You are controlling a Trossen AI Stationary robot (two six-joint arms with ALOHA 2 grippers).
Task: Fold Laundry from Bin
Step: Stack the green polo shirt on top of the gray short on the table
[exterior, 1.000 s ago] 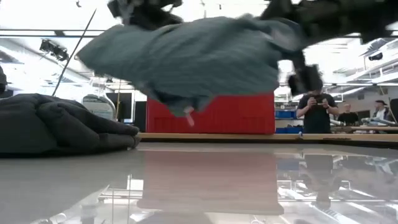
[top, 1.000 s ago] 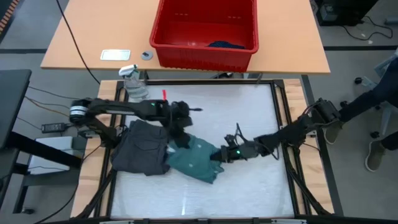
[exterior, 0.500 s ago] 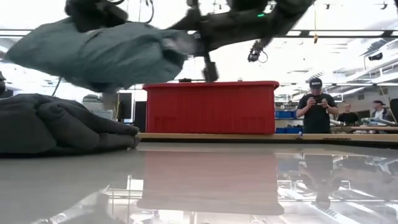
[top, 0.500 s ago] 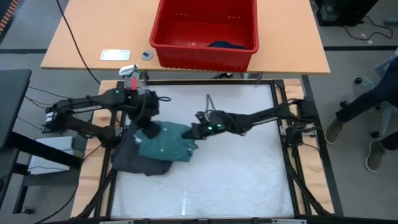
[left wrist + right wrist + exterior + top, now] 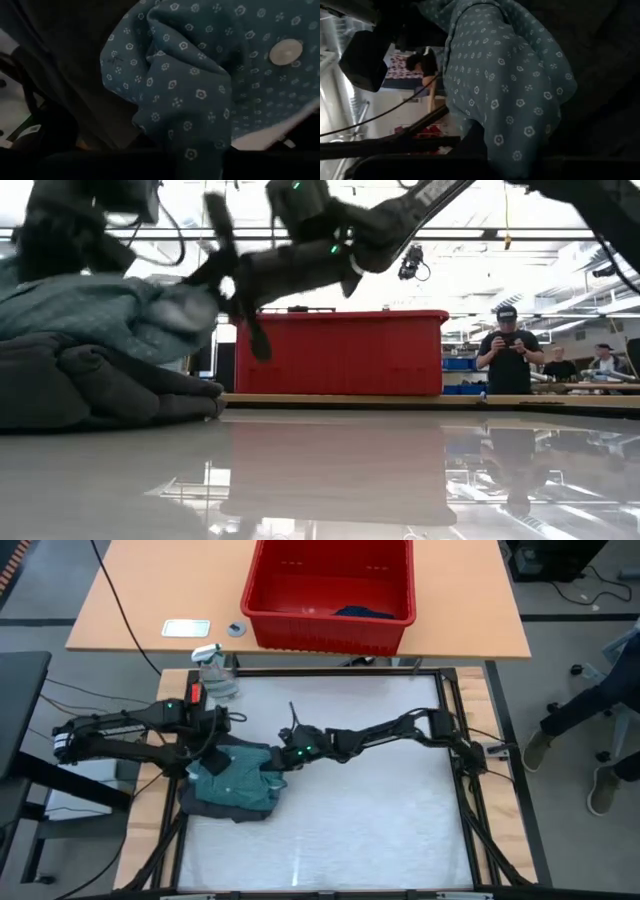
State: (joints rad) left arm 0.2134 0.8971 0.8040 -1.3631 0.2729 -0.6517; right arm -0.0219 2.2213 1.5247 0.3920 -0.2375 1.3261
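You see both grippers, left (image 5: 212,762) and right (image 5: 275,760), apparently clamped on the folded teal-green dotted T-shirt (image 5: 238,777), resting atop the dark grey garment (image 5: 205,802).

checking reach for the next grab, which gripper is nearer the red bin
Right. The right gripper sits near the table's middle, closer to the red bin; the left gripper is farther out to the left. Both hold the teal shirt.
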